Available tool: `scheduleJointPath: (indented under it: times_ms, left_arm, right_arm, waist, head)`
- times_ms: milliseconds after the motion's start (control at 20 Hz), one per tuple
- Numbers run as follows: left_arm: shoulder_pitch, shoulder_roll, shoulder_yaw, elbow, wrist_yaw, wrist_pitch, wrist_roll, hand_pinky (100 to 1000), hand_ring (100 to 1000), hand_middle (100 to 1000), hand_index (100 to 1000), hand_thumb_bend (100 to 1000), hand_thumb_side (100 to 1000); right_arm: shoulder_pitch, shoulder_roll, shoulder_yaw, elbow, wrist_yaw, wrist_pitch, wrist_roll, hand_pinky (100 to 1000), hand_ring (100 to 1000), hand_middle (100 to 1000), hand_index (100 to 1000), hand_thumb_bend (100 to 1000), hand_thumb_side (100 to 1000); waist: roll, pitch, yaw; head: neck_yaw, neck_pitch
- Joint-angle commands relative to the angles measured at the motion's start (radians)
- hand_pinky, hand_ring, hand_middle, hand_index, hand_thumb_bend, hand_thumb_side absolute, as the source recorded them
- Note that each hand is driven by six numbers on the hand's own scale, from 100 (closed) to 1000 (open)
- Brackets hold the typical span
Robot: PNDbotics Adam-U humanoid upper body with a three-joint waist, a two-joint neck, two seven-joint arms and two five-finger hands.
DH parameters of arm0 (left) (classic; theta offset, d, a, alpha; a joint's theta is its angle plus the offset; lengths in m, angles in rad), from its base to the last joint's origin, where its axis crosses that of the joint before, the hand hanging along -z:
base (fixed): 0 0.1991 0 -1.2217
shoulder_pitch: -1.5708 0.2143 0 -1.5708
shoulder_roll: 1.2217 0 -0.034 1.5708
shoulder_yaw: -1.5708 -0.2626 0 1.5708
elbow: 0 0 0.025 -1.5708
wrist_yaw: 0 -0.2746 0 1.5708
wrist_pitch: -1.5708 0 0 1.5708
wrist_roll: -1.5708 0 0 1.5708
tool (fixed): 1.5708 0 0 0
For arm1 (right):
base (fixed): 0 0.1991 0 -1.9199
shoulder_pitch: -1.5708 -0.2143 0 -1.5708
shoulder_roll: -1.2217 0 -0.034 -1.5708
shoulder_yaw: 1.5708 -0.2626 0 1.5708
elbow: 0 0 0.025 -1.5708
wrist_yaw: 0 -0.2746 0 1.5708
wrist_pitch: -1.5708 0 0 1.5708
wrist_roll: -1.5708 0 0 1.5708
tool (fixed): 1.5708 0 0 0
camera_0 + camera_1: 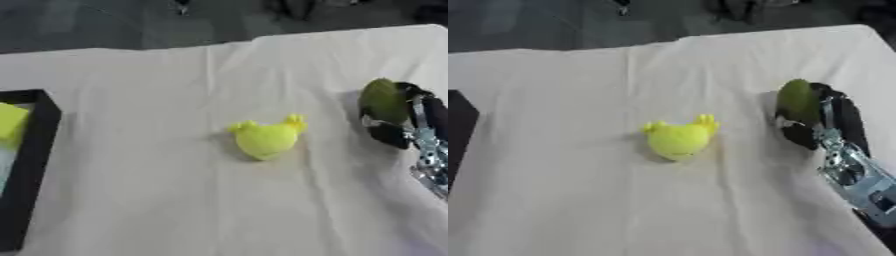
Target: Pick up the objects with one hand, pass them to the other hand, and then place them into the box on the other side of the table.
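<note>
Left eye view: a black box (35, 150) at the table's left edge holds a yellow block (10, 120); a yellow toy (267, 137) lies mid-table. Right eye view: only the box's corner shows, but more of the right hand (833, 120), fingers curled round a green object (798, 102).

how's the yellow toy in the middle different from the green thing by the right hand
The yellow toy is bright yellow, with two small bumps sticking out at its top; the green thing is dull olive and a smooth oval.
The yellow toy lies alone mid-table, nothing touching it; the green thing is at the right side, against the right hand, whose dark fingers curl round it.
Both are small, rounded items over the same pale tablecloth.
</note>
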Motion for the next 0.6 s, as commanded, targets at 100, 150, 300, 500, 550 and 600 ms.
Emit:
scheduleJointPath:
  times_ms: [100,150,300,500,550,600]
  left_arm:
    - [-0.005,0.032,0.013,-0.018,0.004,-0.002,0.005,767,888,738,714,184,932]
    - [-0.004,0.032,0.014,-0.018,0.004,-0.002,0.005,767,888,738,713,184,932]
    - [-0.004,0.031,0.014,-0.018,0.005,-0.003,0.006,768,887,736,711,186,932]
    - [-0.002,0.031,0.014,-0.019,0.006,-0.005,0.009,769,885,733,707,188,932]
    - [-0.001,0.031,0.015,-0.018,0.007,-0.005,0.010,769,885,733,706,188,933]
    - [0.001,0.030,0.014,-0.018,0.007,-0.005,0.011,769,888,733,706,189,934]
  right_arm:
    - [-0.002,-0.011,-0.018,-0.048,0.018,0.348,-0.350,652,576,466,755,107,100]
    - [-0.002,-0.010,-0.018,-0.056,0.024,0.345,-0.350,643,561,458,743,100,100]
    - [0.001,-0.006,-0.013,-0.081,0.048,0.336,-0.350,616,514,431,692,100,100]
    - [0.002,0.001,0.000,-0.106,0.062,0.307,-0.350,584,476,426,584,100,100]
    - [-0.001,0.001,0.002,-0.107,0.050,0.288,-0.350,578,474,427,584,100,100]
    - [-0.002,0.001,0.003,-0.107,0.041,0.264,-0.350,571,469,426,582,100,100]
  waist:
    - [0.004,-0.004,0.001]
    - [0.004,-0.004,0.001]
    - [0.003,-0.005,0.000]
    - [-0.001,-0.005,-0.004]
    - [-0.002,-0.005,-0.007]
    - [-0.002,-0.006,-0.009]
  head:
    - [0.000,-0.020]
    - [-0.001,-0.022]
    - [-0.002,-0.022]
    - [0.000,-0.018]
    - [0.001,-0.016]
    - [0.003,-0.015]
